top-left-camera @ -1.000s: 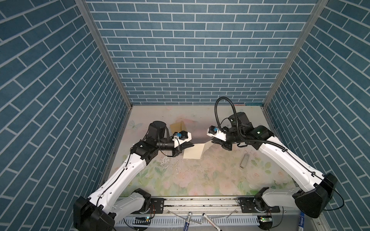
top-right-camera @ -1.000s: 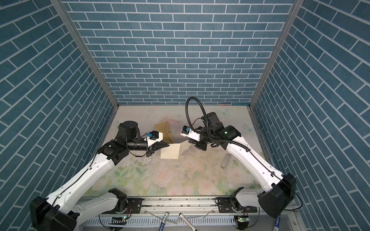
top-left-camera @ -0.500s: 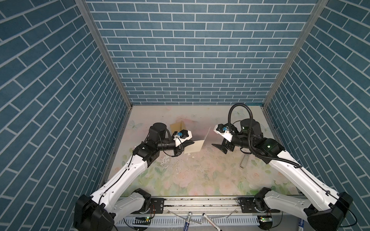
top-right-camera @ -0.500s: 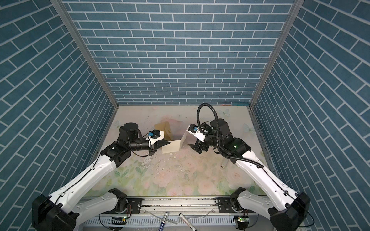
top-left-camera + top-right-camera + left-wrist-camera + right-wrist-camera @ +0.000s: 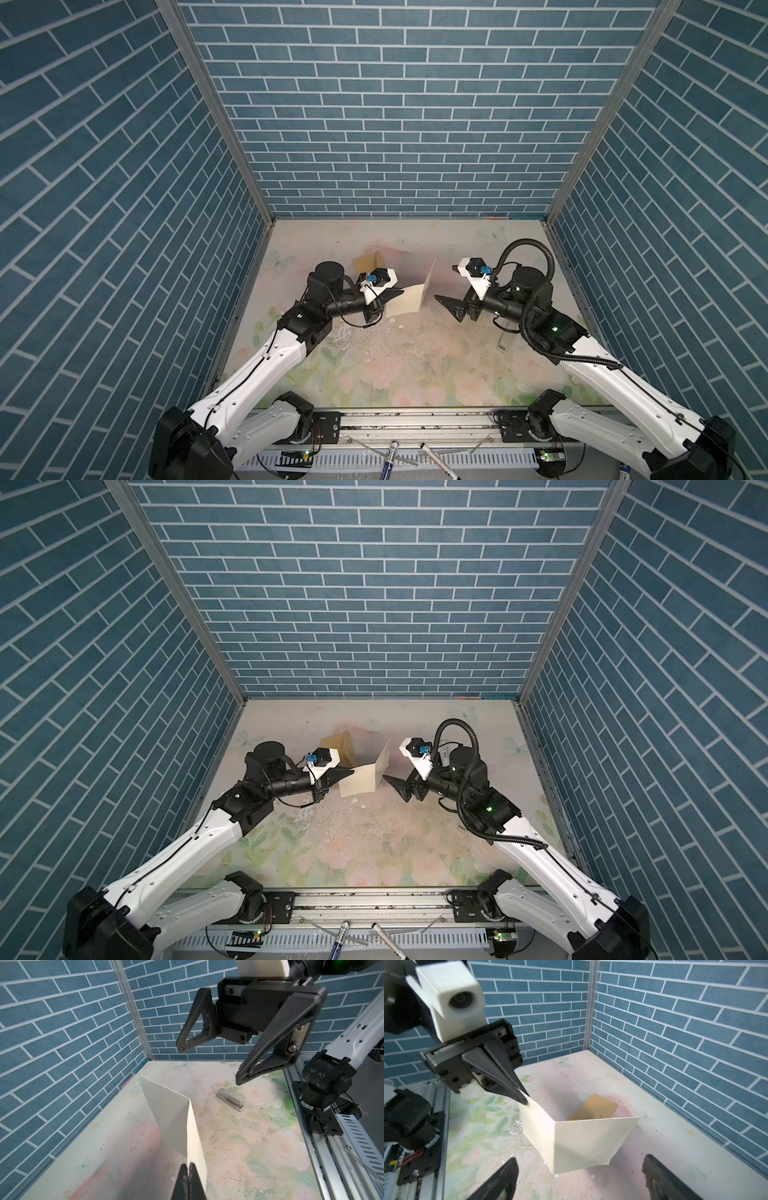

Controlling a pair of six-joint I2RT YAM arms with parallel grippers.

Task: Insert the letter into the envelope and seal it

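White shells, black joints on left arm [image 5: 266, 365] and right arm [image 5: 615, 382]. The right sports a ribbed black hose [image 5: 524, 241], green light [image 5: 555, 329]; right gripper [image 5: 211, 1066] shows black triangular fingers [image 5: 291, 1014], silver screws [image 5: 293, 1049].

One letter [image 5: 405, 302], one envelope [image 5: 365, 264], one stapler [image 5: 230, 1097], and two grippers (left gripper [image 5: 399, 293], right gripper [image 5: 448, 308]).

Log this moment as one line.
left hand: shut on letter edge | right hand: open, apart from letter | envelope: lying apart, letter not inside

Matt paper on a worn print
The letter [image 5: 581, 1142] is smooth cream paper, the envelope [image 5: 596, 1107] matt kraft; the surface [image 5: 259, 1147] shows scuffed floral print.
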